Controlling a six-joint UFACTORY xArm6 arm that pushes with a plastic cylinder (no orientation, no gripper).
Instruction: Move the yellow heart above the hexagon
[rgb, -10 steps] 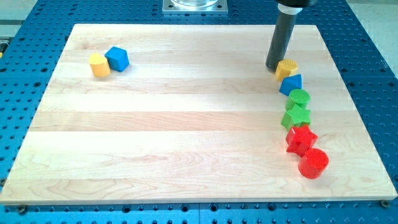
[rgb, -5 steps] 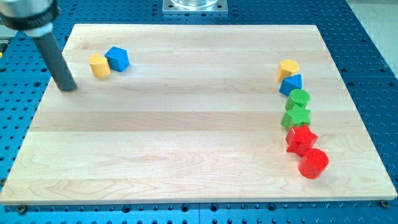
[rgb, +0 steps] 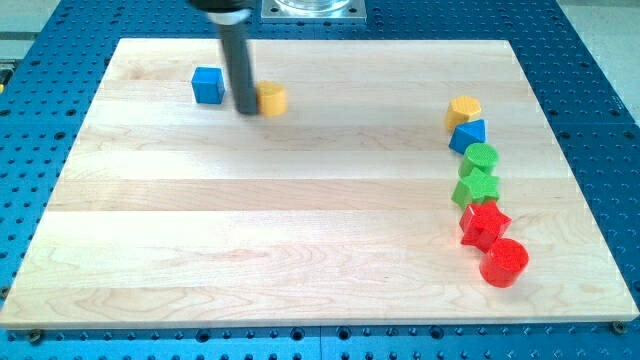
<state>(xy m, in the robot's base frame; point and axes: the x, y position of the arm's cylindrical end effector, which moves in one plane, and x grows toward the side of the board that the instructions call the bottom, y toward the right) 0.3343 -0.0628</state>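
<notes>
The yellow heart (rgb: 271, 99) lies near the desk's (rgb: 300, 220) top, touched on its left by my tip (rgb: 245, 110). No pincer is fitted. It should be pushed steadily rightward, contact kept centred, toward the yellow hexagon (rgb: 463, 110).

Yellow heart (rgb: 271, 99), blue cube (rgb: 208, 85), pale wooden board (rgb: 280, 220)
</notes>
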